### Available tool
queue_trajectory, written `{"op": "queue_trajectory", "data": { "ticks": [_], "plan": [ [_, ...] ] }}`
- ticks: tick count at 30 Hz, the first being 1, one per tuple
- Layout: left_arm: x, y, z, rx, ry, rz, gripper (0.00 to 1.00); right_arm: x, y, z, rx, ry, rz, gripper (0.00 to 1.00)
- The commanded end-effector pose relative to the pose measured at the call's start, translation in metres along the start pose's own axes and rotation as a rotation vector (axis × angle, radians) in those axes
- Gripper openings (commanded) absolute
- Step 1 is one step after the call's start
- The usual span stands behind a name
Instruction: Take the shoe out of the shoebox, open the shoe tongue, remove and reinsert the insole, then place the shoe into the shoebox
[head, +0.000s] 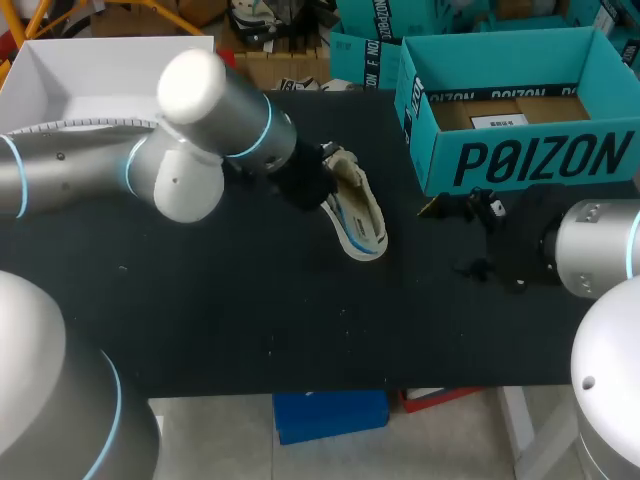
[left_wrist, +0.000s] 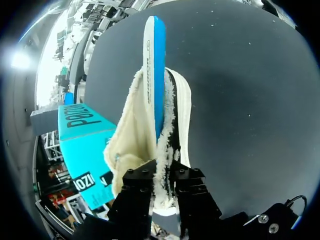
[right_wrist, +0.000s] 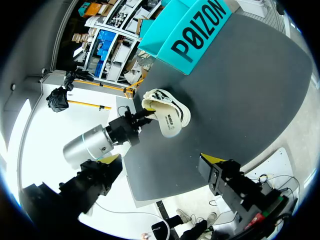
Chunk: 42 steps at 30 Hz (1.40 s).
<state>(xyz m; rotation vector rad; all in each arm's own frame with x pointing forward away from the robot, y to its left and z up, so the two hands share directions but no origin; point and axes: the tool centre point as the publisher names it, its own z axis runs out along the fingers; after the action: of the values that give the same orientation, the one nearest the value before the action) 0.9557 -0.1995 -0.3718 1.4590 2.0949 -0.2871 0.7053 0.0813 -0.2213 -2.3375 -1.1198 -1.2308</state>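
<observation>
Shoe, fleece collar pinched in left tool, sole turned down

the right gripper hangs over the near edge of the dark table, its two fingers spread wide with only bare tabletop between them. ahead of it, the left arm comes in from the side, and the left gripper clamps one end of a cream shoe with dark stripes. the shoe is roughly upright, opening facing this way. beyond it, well apart, stands the teal shoebox.
</observation>
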Motion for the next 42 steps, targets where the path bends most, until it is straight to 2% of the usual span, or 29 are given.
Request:
{"op": "queue_trajectory", "data": {
  "ticks": [1,10,14,19,25,33,34,35,36,42],
  "plan": [
    [0.001,-0.002,-0.013,0.003,-0.005,0.022,0.00,-0.006,-0.007,0.001,-0.155,0.012,0.015,1.00],
    [0.014,-0.007,-0.030,0.102,-0.041,0.148,0.00,-0.006,-0.007,0.001,-0.155,0.012,0.015,1.00],
    [0.026,-0.012,-0.030,0.169,-0.046,0.216,0.00,-0.006,-0.007,0.001,-0.155,0.012,0.015,1.00],
    [0.036,-0.008,-0.026,0.198,-0.039,0.229,0.00,-0.006,-0.007,0.001,-0.155,0.012,0.015,1.00],
    [0.038,0.003,-0.026,0.188,-0.038,0.265,0.00,-0.006,-0.007,0.001,-0.155,0.012,0.015,1.00],
    [0.034,0.008,-0.028,0.171,-0.033,0.263,0.00,-0.006,-0.007,0.001,-0.155,0.012,0.015,1.00],
    [0.034,0.007,-0.028,0.172,-0.026,0.259,0.41,-0.006,-0.007,0.001,-0.155,0.012,0.015,1.00],
    [0.034,0.005,-0.027,0.172,-0.024,0.258,0.96,-0.006,-0.007,0.001,-0.155,0.012,0.015,1.00],
    [0.034,0.002,-0.028,0.174,-0.022,0.258,1.00,-0.006,-0.007,0.001,-0.155,0.012,0.015,1.00],
    [0.028,-0.021,-0.039,0.244,-0.066,0.218,1.00,-0.006,-0.007,0.001,-0.155,0.012,0.015,1.00]
  ]
}}
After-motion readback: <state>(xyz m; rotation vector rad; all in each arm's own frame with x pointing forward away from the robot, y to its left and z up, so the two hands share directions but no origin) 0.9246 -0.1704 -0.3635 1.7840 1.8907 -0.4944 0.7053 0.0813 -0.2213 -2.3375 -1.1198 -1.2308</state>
